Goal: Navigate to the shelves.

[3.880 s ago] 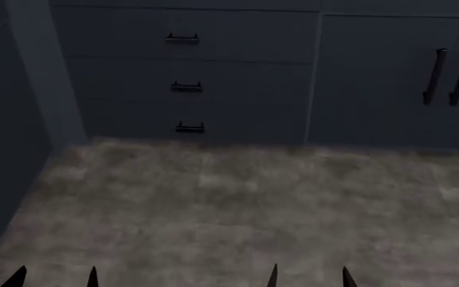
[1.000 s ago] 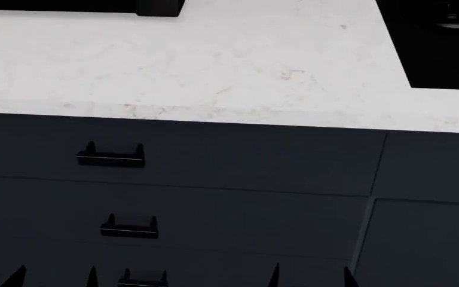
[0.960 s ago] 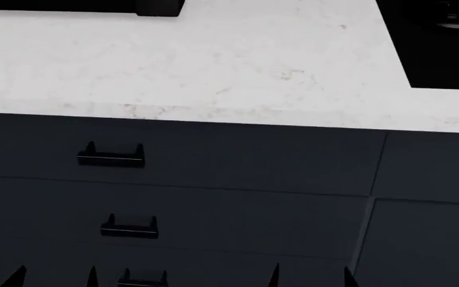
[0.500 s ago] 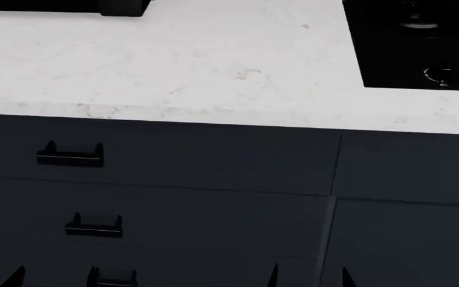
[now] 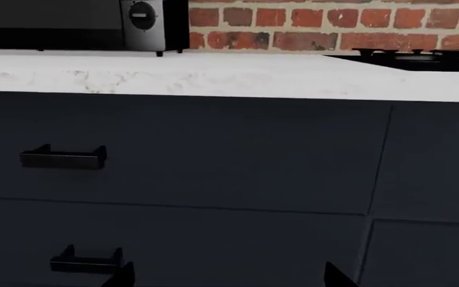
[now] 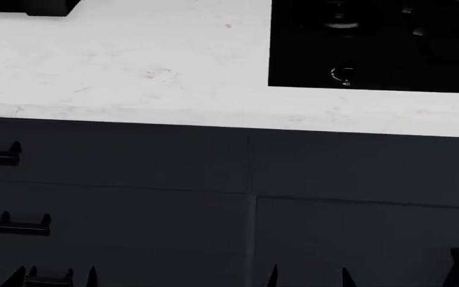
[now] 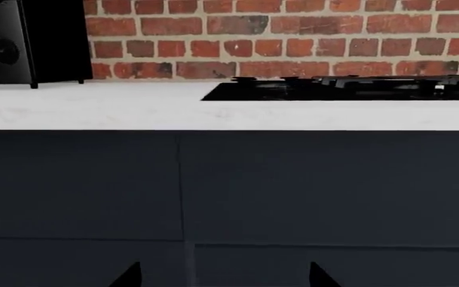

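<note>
No shelves show in any view. My left gripper (image 6: pixel 54 278) and right gripper (image 6: pixel 309 278) show only as dark fingertips at the bottom edge of the head view, both open and empty. In the left wrist view the left gripper (image 5: pixel 225 276) faces dark drawer fronts, its tips wide apart. The right gripper (image 7: pixel 223 275) likewise stands open in front of dark cabinet fronts.
A white marble counter (image 6: pixel 134 66) runs across, close ahead, over dark navy drawers with black handles (image 6: pixel 21 224). A black cooktop (image 6: pixel 377 45) is set in it at the right. A black microwave (image 5: pixel 78 24) stands at the left against a red brick wall (image 7: pixel 293 36).
The view has slid rightward along the counter: drawer handles shifted toward the left edge and the cooktop came further into view. Earlier still, the floor and lower cabinets filled the view.
</note>
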